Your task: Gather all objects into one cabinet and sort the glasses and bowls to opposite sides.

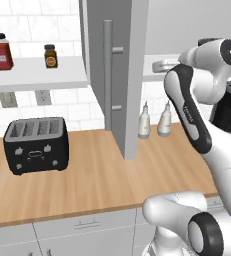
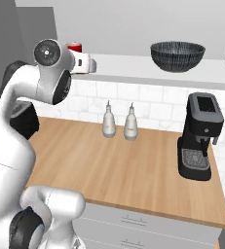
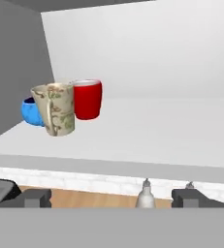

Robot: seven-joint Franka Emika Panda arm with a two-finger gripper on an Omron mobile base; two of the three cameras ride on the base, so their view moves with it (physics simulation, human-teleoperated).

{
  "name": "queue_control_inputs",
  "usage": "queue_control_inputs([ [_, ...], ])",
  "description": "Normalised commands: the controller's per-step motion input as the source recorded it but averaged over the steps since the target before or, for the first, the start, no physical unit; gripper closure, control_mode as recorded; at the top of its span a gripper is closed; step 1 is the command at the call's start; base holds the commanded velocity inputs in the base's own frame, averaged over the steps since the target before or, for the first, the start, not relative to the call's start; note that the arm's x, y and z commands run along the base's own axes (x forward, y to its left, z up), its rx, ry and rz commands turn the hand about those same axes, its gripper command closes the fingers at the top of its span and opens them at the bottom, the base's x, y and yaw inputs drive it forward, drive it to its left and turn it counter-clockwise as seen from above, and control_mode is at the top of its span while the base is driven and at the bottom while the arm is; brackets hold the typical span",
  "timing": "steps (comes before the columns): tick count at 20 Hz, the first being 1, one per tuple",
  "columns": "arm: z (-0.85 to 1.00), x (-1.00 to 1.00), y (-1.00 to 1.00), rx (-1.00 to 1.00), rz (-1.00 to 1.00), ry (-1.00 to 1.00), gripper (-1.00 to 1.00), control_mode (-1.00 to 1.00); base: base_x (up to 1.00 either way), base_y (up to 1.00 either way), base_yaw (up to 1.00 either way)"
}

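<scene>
In the hand view, the cabinet's white shelf [image 3: 157, 131] carries three things bunched at its left end. The beige patterned mug [image 3: 55, 110] stands in front, the red cup [image 3: 88, 99] just behind and right of it, and the blue bowl [image 3: 31, 112] behind on the left. My gripper [image 3: 114, 198] is open, below and in front of the shelf edge, with nothing between its fingers [image 3: 33, 197]. In the right base view, the wide dark ribbed bowl [image 2: 177, 55] sits at the right end of the same shelf [image 2: 133, 68]. The red cup's rim [image 2: 75, 46] peeks out behind my hand.
The grey cabinet door [image 1: 127, 75] with its bar handle [image 1: 107, 75] hangs open over the wooden counter [image 1: 87, 180]. Two white spouted bottles [image 2: 109, 121] stand at the wall, a black coffee machine [image 2: 200, 136] to the right, and a black toaster [image 1: 36, 145] to the left. Jars [image 1: 0, 51] sit on an open shelf.
</scene>
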Motion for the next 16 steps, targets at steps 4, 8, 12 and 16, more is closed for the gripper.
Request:
queue_control_inputs([
  [4, 0.32, -1.00, -0.50, 0.00, -0.15, 0.06, -1.00, -1.00, 0.00, 0.00, 0.00],
  [8, 0.21, -1.00, -0.46, 0.00, -0.15, 0.07, -1.00, -1.00, 0.00, 0.00, 0.00],
  [12, 0.01, -1.00, -0.28, 0.00, -0.18, 0.06, -1.00, -1.00, 0.00, 0.00, 0.00],
  [16, 0.00, -1.00, -0.05, -0.04, -0.10, 0.02, -1.00, -1.00, 0.00, 0.00, 0.00],
])
